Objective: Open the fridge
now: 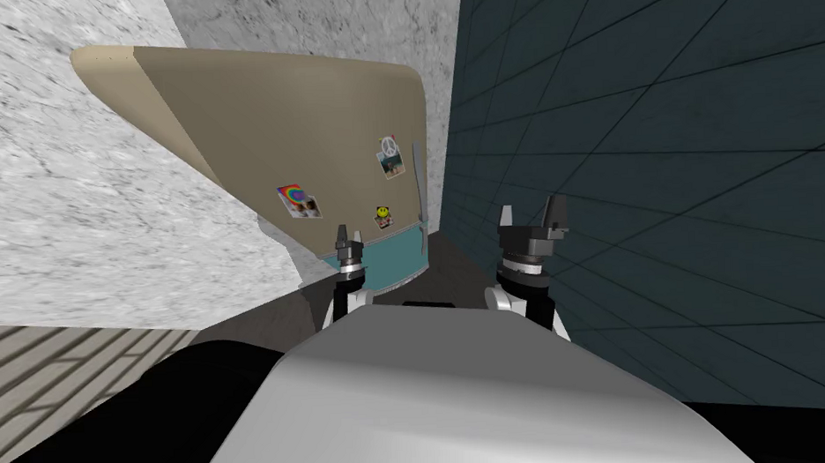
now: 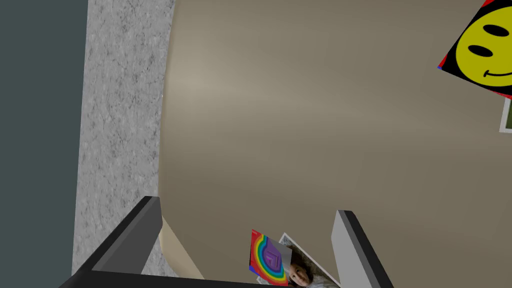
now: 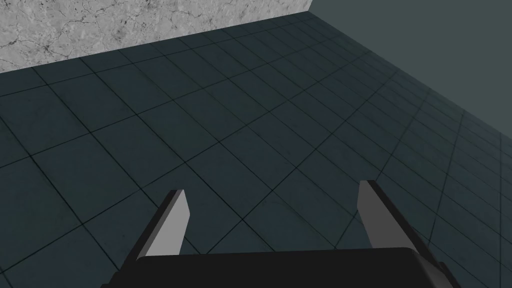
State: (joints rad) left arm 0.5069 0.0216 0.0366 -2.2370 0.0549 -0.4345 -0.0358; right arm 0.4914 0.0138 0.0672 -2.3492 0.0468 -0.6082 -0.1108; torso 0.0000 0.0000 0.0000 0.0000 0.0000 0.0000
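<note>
The fridge (image 1: 290, 125) is a tall beige box with rounded corners, standing between a speckled grey wall and a dark tiled wall. Its door carries a rainbow magnet (image 1: 292, 196), a smiley magnet (image 1: 384, 214) and a peace-sign picture (image 1: 389, 158). A thin grey handle (image 1: 418, 184) runs along the door's edge nearest the tiled wall. My left gripper (image 1: 347, 237) is open just in front of the door's lower part, left of the handle. In the left wrist view the left gripper (image 2: 248, 207) faces the beige door (image 2: 300, 125), with the rainbow magnet (image 2: 267, 257) between its fingers. My right gripper (image 1: 533, 216) is open beside the tiled wall.
A teal band (image 1: 377, 257) crosses the fridge's bottom. The speckled grey wall (image 1: 64, 190) stands close on the left and the dark tiled wall (image 1: 663, 158) close on the right. The right gripper (image 3: 273, 189) points at that tiled wall (image 3: 225, 125). Only a narrow gap separates handle and tiles.
</note>
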